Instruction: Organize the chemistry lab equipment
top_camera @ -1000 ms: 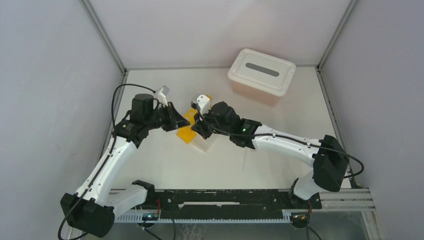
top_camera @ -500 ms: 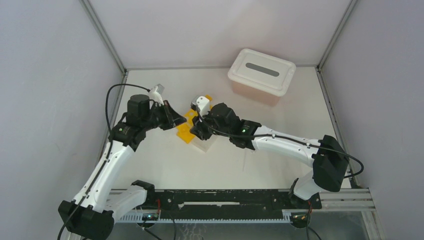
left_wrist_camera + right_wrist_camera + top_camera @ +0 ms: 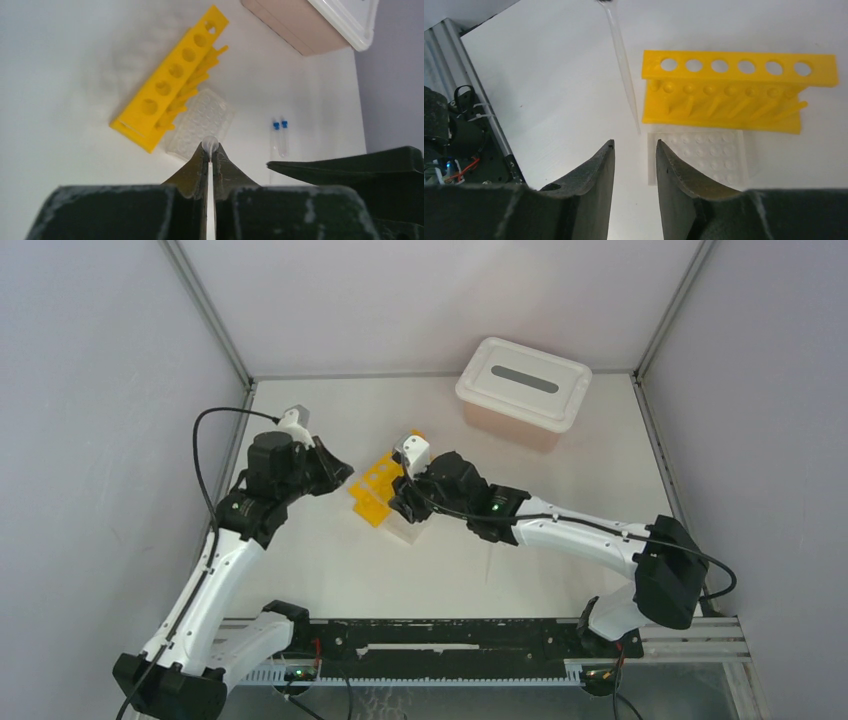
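Pinching dropper [image 3: 210, 143] bulb, left gripper [image 3: 210, 153] clamped tight; right gripper [image 3: 634, 146] half-parted (empty) beside grid rack [image 3: 696, 157].

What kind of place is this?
Probably a robot practice booth dressed as a lab: two robot arms bolted to a white table, plain grey panels around it, and a yellow tube rack, clear grid rack and tiny blue-capped tubes.

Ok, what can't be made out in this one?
Dropper: left wrist view shows only its bulb; the shut left pincer hides the stem.
Clear grid rack: top view, mostly under the right arm.
Blue-capped tubes: too small in the top view.
Pink tub: top view, lid hides contents.
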Available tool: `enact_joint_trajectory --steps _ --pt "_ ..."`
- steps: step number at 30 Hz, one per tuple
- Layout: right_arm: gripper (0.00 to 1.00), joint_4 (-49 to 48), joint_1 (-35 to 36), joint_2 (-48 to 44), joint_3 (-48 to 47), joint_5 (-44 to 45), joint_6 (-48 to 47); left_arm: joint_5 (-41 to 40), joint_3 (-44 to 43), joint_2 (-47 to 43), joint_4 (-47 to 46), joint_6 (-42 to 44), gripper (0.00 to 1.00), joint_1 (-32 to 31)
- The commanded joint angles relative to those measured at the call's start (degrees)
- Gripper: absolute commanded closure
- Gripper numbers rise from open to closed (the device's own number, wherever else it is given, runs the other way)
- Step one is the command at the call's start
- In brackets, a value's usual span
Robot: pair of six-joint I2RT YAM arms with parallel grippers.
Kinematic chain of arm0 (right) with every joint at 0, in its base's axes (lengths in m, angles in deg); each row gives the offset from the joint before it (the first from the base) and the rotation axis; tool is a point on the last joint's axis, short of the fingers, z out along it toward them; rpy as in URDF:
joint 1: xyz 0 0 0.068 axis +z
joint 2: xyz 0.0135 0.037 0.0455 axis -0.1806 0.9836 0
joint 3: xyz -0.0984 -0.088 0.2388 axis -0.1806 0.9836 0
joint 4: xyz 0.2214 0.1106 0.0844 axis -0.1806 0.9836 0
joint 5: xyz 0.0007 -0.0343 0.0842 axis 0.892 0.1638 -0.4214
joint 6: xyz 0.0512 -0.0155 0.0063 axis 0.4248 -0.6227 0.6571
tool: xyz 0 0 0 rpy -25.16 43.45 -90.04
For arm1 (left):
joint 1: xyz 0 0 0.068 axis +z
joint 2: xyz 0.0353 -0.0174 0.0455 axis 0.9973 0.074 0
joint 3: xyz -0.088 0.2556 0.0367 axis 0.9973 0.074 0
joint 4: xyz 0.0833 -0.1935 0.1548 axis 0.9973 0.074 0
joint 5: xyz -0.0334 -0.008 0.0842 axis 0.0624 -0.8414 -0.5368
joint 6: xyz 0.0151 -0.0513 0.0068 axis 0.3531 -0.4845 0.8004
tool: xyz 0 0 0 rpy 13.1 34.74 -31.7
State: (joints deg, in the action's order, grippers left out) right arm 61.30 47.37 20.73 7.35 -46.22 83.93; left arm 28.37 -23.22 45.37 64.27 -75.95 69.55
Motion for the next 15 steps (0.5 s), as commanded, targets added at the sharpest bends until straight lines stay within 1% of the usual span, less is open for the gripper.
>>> enact_joint_trajectory --steps 1,3,8,11,14,15 --pt "0.57 -5.03 -0.07 -4.37 2.00 6.95 -0.16 -10.36 -2.59 -3.05 -2.54 2.66 0.96 0.18" --pt "0.56 -6.06 0.28 -5.51 3.41 10.26 0.02 -14.32 -2.06 -3.90 -3.05 3.17 0.95 -0.02" --pt "0.56 -9.02 1.20 -8.38 7.76 18.00 1.13 -20.94 -0.67 -5.33 -4.35 4.47 0.95 -1.02" --pt "0.51 -10.38 1.95 -10.00 9.93 21.46 1.22 -24.29 -0.17 -5.51 -5.37 4.91 0.96 -1.90" --pt "0.51 -10.53 2.40 -10.84 10.84 24.12 0.89 -26.58 -0.15 -4.34 -6.21 5.84 0.96 -2.93" --pt "0.49 -10.40 2.50 -11.10 11.14 24.92 1.02 -27.18 -0.15 -3.84 -6.48 6.03 0.96 -3.31"
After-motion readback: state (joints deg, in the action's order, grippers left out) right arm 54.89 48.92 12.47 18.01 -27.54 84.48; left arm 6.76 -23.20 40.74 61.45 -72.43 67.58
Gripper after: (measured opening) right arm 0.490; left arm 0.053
